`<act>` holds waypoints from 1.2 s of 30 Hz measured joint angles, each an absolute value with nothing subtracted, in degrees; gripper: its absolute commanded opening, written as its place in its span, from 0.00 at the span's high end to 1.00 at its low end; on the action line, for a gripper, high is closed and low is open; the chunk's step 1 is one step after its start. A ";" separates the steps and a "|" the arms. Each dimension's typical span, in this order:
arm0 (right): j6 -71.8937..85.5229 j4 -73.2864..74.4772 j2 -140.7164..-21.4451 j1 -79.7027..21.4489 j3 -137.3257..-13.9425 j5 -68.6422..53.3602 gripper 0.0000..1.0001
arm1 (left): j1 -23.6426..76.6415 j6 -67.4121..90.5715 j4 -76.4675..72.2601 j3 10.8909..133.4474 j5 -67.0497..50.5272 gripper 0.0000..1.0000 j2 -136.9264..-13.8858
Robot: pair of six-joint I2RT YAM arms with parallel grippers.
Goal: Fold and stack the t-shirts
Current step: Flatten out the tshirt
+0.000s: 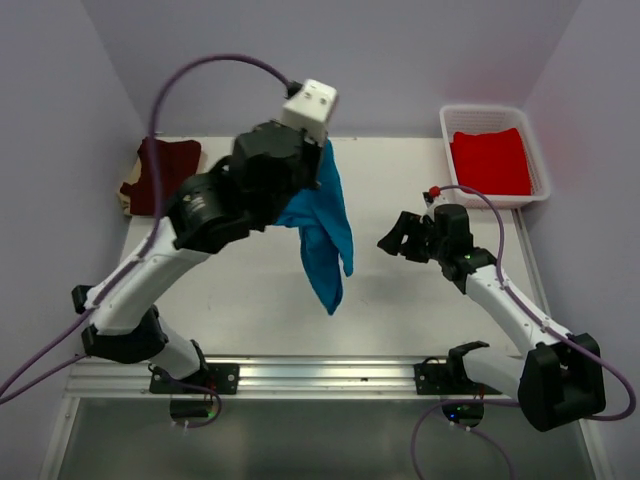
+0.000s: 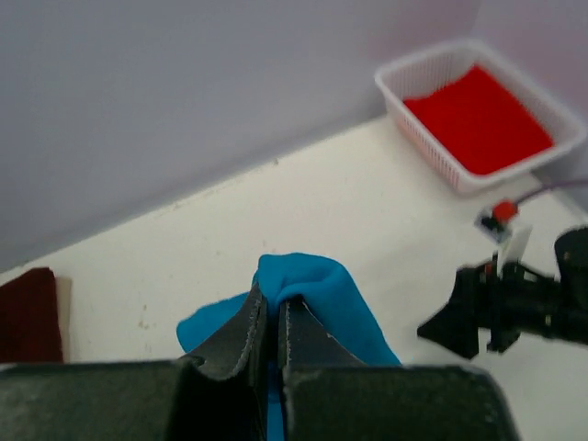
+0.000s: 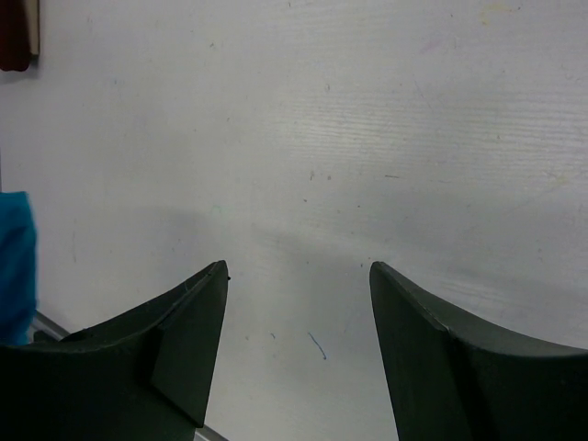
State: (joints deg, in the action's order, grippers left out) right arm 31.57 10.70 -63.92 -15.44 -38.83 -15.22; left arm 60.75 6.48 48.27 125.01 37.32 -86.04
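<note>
My left gripper is shut on the teal-blue t-shirt and holds it up in the air; the cloth hangs down in a long bunch over the middle of the table. The shirt bulges over the fingertips in the left wrist view. My right gripper is open and empty, just right of the hanging shirt, apart from it. A sliver of the shirt shows at the left of the right wrist view. The dark maroon t-shirt lies at the back left. The bright red t-shirt lies in the basket.
A white mesh basket stands at the back right corner, also in the left wrist view. Walls close the table at back and sides. A metal rail runs along the near edge.
</note>
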 measured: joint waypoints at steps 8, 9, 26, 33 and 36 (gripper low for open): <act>31.16 10.76 -63.51 -15.44 -38.83 -16.03 0.33 | 61.12 5.13 44.58 97.51 30.00 1.00 -79.40; 31.00 10.79 -63.40 -15.49 -38.83 -16.03 0.33 | 60.80 4.89 43.68 97.62 31.40 1.00 -78.04; 29.23 10.70 -66.59 -16.16 -38.79 -20.67 0.32 | 60.45 10.04 31.18 100.51 37.93 1.00 -68.62; 28.60 9.91 -71.92 -20.14 -37.95 -22.22 0.34 | 60.45 12.51 35.73 93.27 37.06 1.00 -69.23; 28.34 9.30 -74.08 -23.33 -38.13 -22.63 0.37 | 60.45 12.99 35.68 93.27 37.10 1.00 -68.10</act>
